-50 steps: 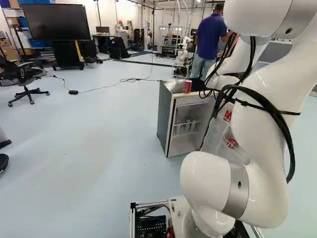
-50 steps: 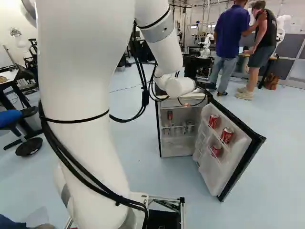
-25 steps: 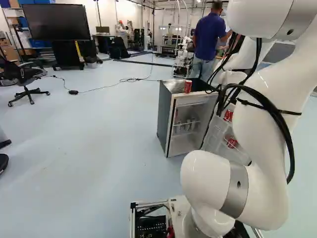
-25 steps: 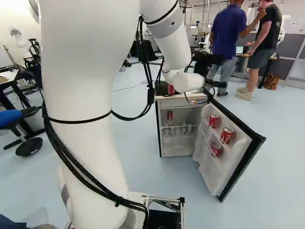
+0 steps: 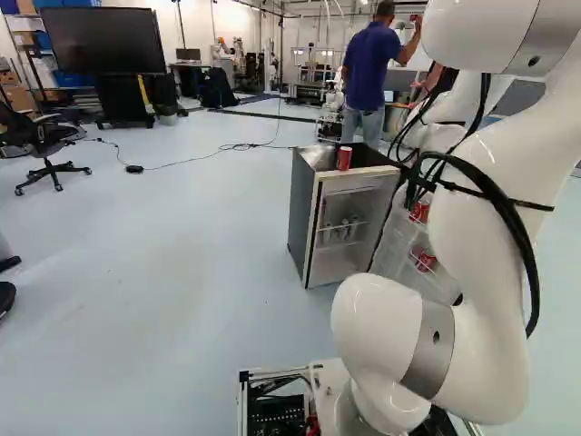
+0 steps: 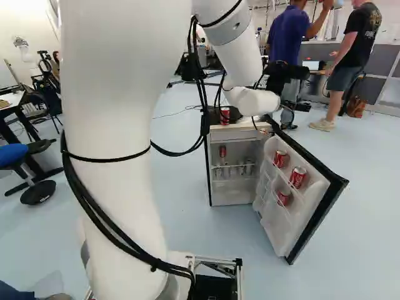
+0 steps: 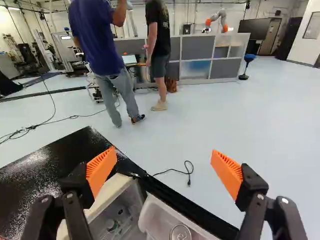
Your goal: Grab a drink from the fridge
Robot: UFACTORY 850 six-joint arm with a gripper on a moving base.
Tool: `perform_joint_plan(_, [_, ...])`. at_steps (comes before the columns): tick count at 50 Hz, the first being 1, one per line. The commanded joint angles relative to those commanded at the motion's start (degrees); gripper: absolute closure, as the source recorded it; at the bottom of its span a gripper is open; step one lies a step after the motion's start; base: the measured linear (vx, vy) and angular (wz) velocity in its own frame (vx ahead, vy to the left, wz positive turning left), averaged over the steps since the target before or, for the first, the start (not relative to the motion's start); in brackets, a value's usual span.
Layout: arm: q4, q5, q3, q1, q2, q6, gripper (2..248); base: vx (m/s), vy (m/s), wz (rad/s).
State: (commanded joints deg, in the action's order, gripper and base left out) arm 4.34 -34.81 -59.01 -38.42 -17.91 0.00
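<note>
Can (image 5: 344, 158) stands upright on fridge (image 5: 304, 218), long axis vertical. Fridge opens nearward, door (image 6: 312, 212) swung right. Claw (image 6: 305, 89) spread wide.

Way in: open front of fridge (image 5: 303, 213) | In the way: door (image 6: 275, 230) jutting beside it, shelf (image 6: 234, 165) across inside, red can (image 5: 344, 158) on top

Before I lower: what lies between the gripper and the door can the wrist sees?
In the wrist view, the door's black edge crosses between gripper and can.

White, rounded arm (image 6: 115, 187) with grey bands and black cables.
</note>
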Motion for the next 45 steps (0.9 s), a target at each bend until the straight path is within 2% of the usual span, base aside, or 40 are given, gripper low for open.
perform_joint_plan(45, [0.00, 12.79, -8.19, -5.77, -6.74, 0.00, 3, 0.000, 0.000, 0.000])
